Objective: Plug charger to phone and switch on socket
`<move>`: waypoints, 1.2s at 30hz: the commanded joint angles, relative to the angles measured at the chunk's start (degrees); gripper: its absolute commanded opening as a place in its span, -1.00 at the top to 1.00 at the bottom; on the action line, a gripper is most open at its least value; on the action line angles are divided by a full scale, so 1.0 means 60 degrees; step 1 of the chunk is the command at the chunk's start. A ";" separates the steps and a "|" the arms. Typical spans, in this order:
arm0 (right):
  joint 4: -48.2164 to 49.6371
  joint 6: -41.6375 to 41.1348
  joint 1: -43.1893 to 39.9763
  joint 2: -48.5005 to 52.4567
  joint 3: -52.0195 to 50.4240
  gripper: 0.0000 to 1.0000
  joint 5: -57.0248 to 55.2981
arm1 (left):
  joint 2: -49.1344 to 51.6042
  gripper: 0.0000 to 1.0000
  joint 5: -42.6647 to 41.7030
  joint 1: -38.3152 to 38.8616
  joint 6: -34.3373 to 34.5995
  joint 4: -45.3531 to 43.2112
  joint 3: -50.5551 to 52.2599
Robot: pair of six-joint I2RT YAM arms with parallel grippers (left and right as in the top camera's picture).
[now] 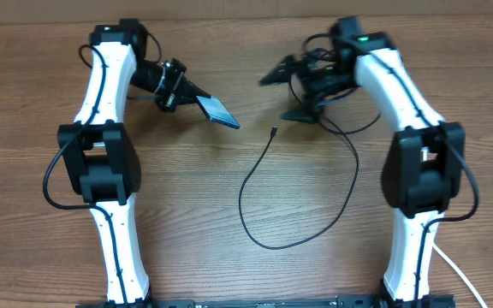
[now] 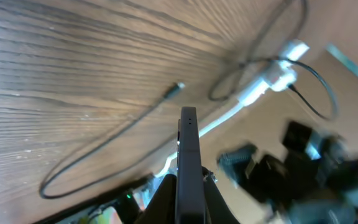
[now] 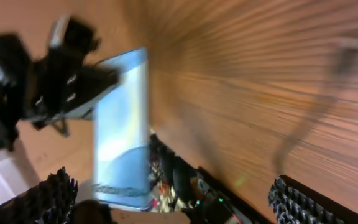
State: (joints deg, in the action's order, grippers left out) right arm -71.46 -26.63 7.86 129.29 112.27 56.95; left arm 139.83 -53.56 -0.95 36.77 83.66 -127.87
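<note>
Phone (image 2: pixel 188 149) nearest lens, edge-on; left fingers (image 1: pixel 191 90) clamping it, holding it tilted above tabletop (image 1: pixel 187 214), just left of middle. Right fingers (image 3: pixel 51 193) gaping apart, empty, hovering just right of middle. Charger (image 1: pixel 242 197) lying loose mid-tabletop, connector tip (image 1: pixel 274 131) just right of phone. Likely risk: tiny tip skidding away under pinch; tilted phone misaligning, connector jamming.

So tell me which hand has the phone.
The left hand has it: the phone is clamped in it, above the table. The right hand is open and holds nothing.
</note>
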 commanded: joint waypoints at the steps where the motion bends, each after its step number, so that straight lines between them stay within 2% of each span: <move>1: -0.0962 0.0907 -0.0375 -0.0219 0.0178 -1.00 -0.1978 | -0.0018 0.92 -0.2721 0.0036 -0.1056 0.0095 -0.0215; 5: -0.2025 0.1239 -0.0503 -0.0495 0.0178 -1.00 -0.3789 | -0.0018 0.91 -0.5093 0.0106 -0.1650 0.0084 -0.0215; 8: -0.2284 0.1235 -0.0437 -0.0685 0.0178 -1.00 -0.4415 | -0.0018 0.92 -0.6054 0.0146 -0.1617 0.0091 -0.0215; 14: -0.2361 0.1155 0.0222 -0.0681 0.0164 -1.00 -0.5752 | -0.0018 0.92 -0.6054 0.0178 -0.0765 0.0590 -0.0215; 24: -0.1923 0.0736 0.0984 -0.0681 0.0157 -1.00 -0.7147 | -0.0018 0.92 -0.6062 0.0182 -0.0772 0.0780 -0.0215; 34: -0.1854 0.0608 0.1005 -0.0681 0.0153 -1.00 -0.7231 | -0.0018 0.92 -0.5927 0.0164 -0.0780 0.0659 -0.0215; 36: -0.1668 0.0616 0.1086 -0.0678 0.0018 -0.95 -0.7231 | -0.0018 0.92 -0.5679 0.0160 -0.0776 0.0386 -0.0215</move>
State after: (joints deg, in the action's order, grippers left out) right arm -82.61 -22.46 13.56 127.66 112.29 14.52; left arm 139.83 -86.52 -0.36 31.38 87.26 -127.87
